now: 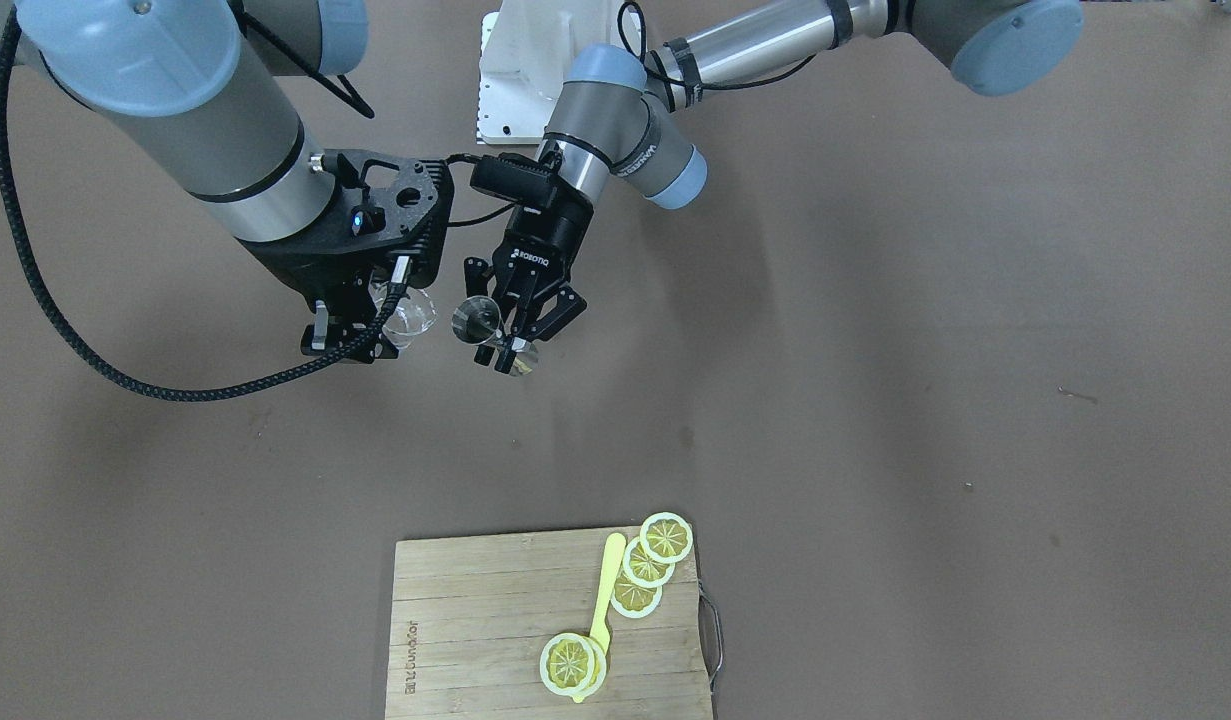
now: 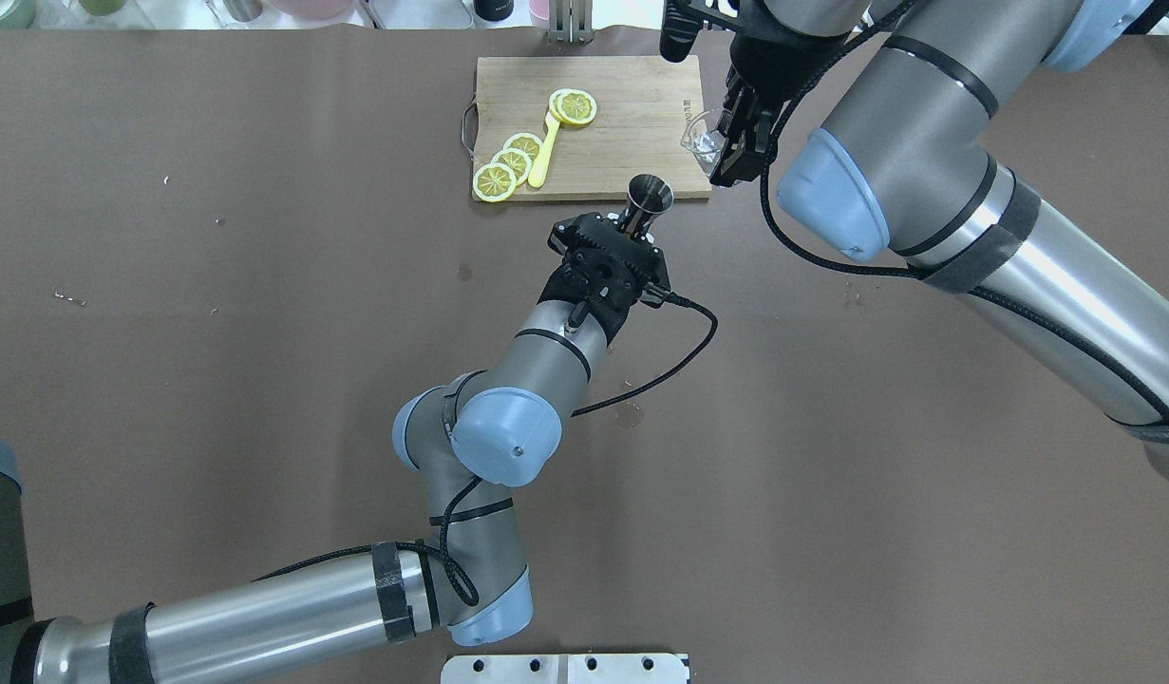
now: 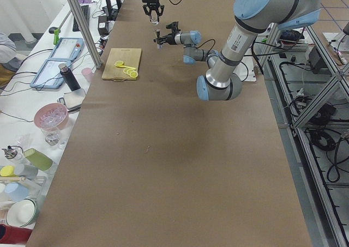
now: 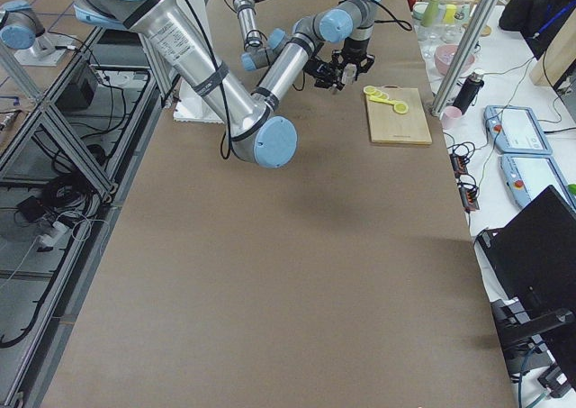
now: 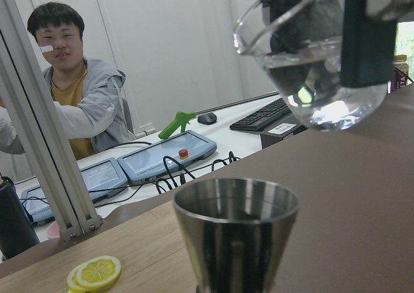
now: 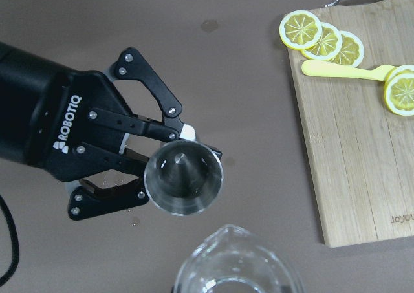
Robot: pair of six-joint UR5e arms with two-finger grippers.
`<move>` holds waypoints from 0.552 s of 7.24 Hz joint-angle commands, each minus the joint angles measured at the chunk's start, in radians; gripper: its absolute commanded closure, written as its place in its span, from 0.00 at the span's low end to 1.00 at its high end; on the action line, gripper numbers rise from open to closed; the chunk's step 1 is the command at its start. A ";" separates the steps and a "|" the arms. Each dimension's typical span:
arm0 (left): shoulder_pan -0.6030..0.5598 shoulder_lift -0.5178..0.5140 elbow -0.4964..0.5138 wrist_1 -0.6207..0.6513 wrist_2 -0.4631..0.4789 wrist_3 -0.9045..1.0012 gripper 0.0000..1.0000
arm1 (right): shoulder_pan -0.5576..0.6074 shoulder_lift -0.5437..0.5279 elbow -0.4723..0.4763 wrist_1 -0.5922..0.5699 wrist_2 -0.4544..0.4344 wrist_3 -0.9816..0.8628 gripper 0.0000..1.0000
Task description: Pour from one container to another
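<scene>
My left gripper [image 1: 505, 345] is shut on a steel jigger [image 1: 475, 320], holding it upright above the brown table; the overhead view shows the jigger [image 2: 649, 197] just in front of the board. My right gripper [image 2: 726, 157] is shut on a small clear glass pitcher [image 2: 701, 142]. In the left wrist view the pitcher [image 5: 317, 66] hangs slightly tilted, above and to the right of the jigger's [image 5: 236, 241] rim, with a little clear liquid in it. No stream shows. From the right wrist view the jigger's [image 6: 184, 178] open mouth lies just beyond the pitcher's spout [image 6: 236, 267].
A bamboo cutting board [image 2: 631, 114] carries lemon slices [image 2: 508, 166] and a yellow spoon [image 2: 543, 157]. A white base plate [image 1: 515, 80] sits at the robot's side. In the exterior left view a side bench [image 3: 32, 149] past the table's edge holds bottles, cups and tablets, with operators there.
</scene>
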 commanded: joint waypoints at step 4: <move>0.001 0.006 -0.008 0.000 0.000 0.000 1.00 | -0.029 0.015 0.005 -0.044 -0.024 -0.022 1.00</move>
